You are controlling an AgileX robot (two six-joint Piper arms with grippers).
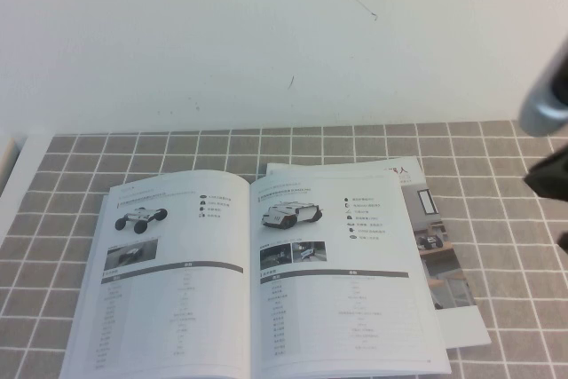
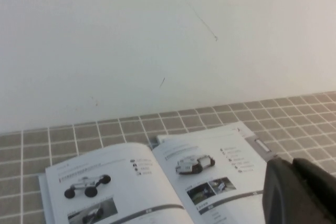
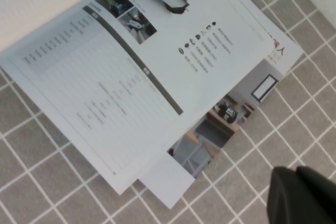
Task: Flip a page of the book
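Note:
The book (image 1: 257, 281) lies open and flat on the tiled mat, two white pages up with robot pictures and tables. Another book's glossy cover (image 1: 437, 237) with the red title sticks out, skewed, from under the right page. In the right wrist view the book (image 3: 131, 77) fills the upper part, and my right gripper (image 3: 297, 176) hovers shut and empty over bare tiles beside the cover's corner (image 3: 226, 119). Part of the right arm (image 1: 552, 99) shows at the high view's right edge. In the left wrist view my left gripper (image 2: 294, 170) is shut, with nothing in it, above the book's (image 2: 157, 182) right page.
A grey tiled mat (image 1: 515, 219) with white lines covers the table. A plain white wall (image 1: 266, 33) rises right behind it. A strip of white tabletop (image 1: 18, 175) shows at the mat's left edge.

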